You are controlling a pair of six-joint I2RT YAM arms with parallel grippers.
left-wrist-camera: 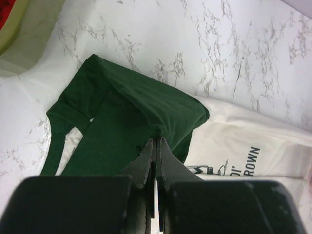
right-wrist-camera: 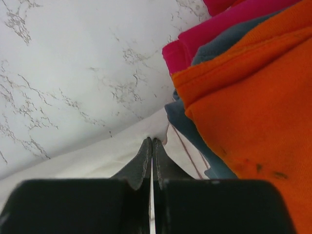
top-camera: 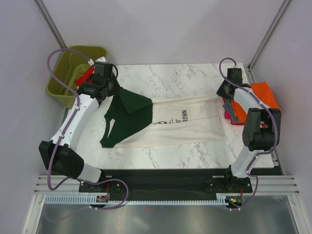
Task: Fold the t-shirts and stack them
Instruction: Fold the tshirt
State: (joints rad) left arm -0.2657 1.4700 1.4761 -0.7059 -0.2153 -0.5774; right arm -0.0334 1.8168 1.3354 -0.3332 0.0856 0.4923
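A cream t-shirt with dark green sleeves and black print lies stretched across the marble table. My left gripper is shut on a fold of its green sleeve, and the closed tips bite the cloth. At the shirt's other end my right gripper is shut on a corner of the cream hem, pinched at the tips. An orange t-shirt lies just right of that corner, over a grey-blue one and a red-pink one.
An olive-green plastic bin stands off the table's back left corner, with something red at its rim. The pile topped by the orange shirt sits at the right table edge. Grey walls enclose the back and sides.
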